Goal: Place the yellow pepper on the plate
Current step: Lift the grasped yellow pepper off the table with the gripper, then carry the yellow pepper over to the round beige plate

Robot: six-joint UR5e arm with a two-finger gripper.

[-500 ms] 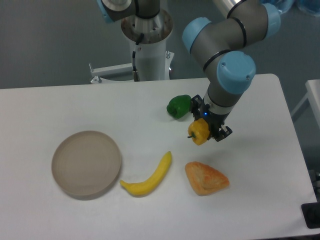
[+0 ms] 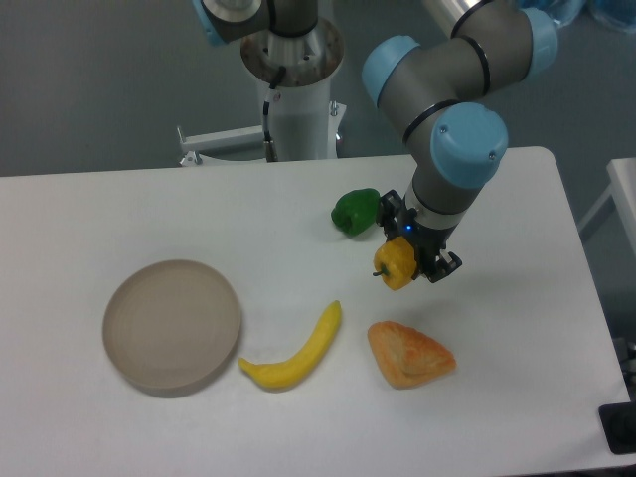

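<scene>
The yellow pepper (image 2: 395, 263) is small and yellow-orange with a short dark stem pointing left. My gripper (image 2: 408, 250) is shut on it and holds it well above the table, right of centre. The round beige plate (image 2: 172, 324) lies flat at the front left, far to the left of the pepper, with nothing on it. The gripper's fingers are partly hidden behind the pepper and the wrist.
A green pepper (image 2: 356, 211) sits just up and left of the gripper. A yellow banana (image 2: 295, 352) lies between plate and gripper. A piece of orange-brown bread (image 2: 409, 354) lies below the gripper. The robot's base (image 2: 294, 75) stands at the back.
</scene>
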